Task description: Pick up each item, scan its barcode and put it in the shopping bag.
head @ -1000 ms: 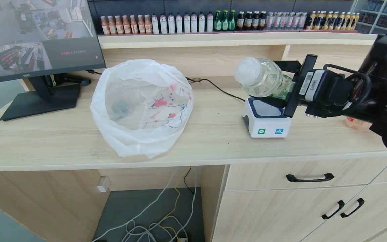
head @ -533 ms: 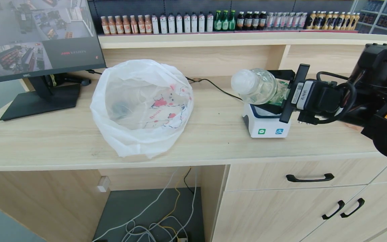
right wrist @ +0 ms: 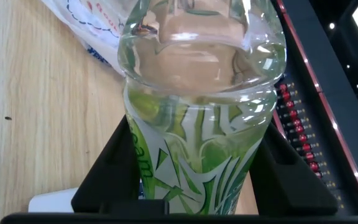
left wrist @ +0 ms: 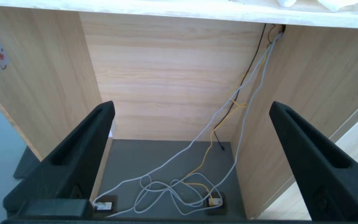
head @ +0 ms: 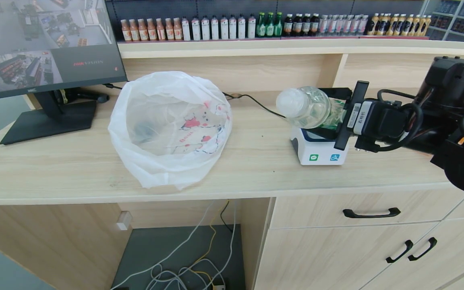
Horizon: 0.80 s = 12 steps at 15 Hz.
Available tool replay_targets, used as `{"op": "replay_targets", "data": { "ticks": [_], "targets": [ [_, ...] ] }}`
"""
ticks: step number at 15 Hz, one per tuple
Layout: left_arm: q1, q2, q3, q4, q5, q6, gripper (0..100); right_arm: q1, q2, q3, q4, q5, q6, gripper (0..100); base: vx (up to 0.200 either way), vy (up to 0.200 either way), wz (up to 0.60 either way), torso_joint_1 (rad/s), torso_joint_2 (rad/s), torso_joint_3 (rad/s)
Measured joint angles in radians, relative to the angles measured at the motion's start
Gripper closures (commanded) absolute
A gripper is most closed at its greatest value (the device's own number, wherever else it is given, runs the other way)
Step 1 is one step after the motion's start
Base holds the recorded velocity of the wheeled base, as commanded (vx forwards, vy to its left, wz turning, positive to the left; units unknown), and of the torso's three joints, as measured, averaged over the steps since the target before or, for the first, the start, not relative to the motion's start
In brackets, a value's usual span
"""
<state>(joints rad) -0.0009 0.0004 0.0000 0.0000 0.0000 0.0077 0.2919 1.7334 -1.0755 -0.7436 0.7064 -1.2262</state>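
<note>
The right gripper (head: 334, 111) is clamped on a clear plastic bottle (head: 306, 106), its two black fingers (right wrist: 110, 171) pressing the green-labelled middle from either side. The bottle lies on its side in the grip, cap end pointing toward the robot's left, and hangs directly over the glass top of a small white scanner (head: 320, 151). Whether it touches the scanner cannot be told from these views.

The grip on the labelled band looks like a sound one. The thin, ribbed walls probably give under pressure, and the smooth plastic could slip or turn between the pads. If the bottle is full, as the clear liquid behind the wall suggests, most of its weight hangs out past the fingers, so a firm squeeze at the waist seems wiser than a hold near the cap.

The scanner stands on a pale wooden counter (head: 256, 169), with a dark cable (head: 262, 105) trailing behind it. Well apart to the robot's left, a white shopping bag (head: 167, 129) stands open-mouthed on the same counter, a dim shape lying in its bottom that is too blurred to name. By the look of it, the scan is under way and the carry across to the bag has not yet begun.

The left gripper (left wrist: 194, 162) hangs below counter level with its jaws spread wide and nothing between them, facing loose cords (left wrist: 185, 180) on the floor of the recess. A monitor (head: 42, 44) stands at the counter's far left.
</note>
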Motion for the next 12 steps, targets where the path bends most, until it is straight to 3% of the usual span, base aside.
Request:
{"op": "replay_targets", "data": {
  "ticks": [12],
  "targets": [
    [0.000, 0.000, 0.000, 0.000, 0.000, 0.000, 0, -0.028, 0.006, -0.003, 0.001, -0.007, 0.000, 100, 0.000, 0.000, 0.00, 0.000, 0.00, 0.000]
  ]
}}
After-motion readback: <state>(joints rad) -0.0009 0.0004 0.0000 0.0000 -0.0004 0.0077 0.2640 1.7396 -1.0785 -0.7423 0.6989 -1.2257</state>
